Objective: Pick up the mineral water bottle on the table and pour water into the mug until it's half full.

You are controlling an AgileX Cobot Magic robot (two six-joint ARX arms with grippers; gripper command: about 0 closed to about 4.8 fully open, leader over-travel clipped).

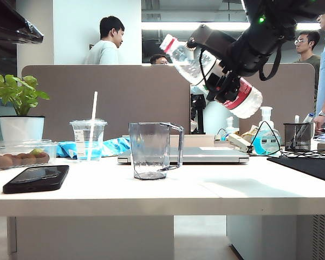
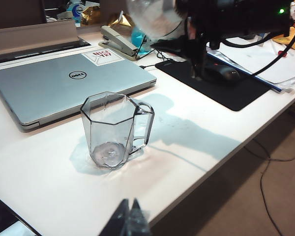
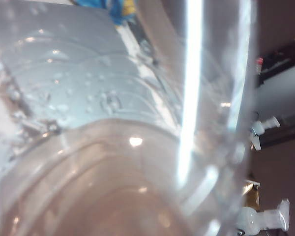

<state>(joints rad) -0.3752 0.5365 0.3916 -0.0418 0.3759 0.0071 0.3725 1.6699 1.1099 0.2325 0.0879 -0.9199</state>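
Clear mug sits on white table, looks empty to us. Left gripper raised at left, jaw state unclear. Behind, above: right gripper clamps mineral water bottle, tilted, neck up and to the left.

— Where's your right gripper?
— Upper right of the exterior frame, arm slanting down from the top edge, wrist rolled, jaws clamped on the mineral water bottle.
— Your left gripper?
— Only its fingertips show, low in its wrist view, apparently closed.
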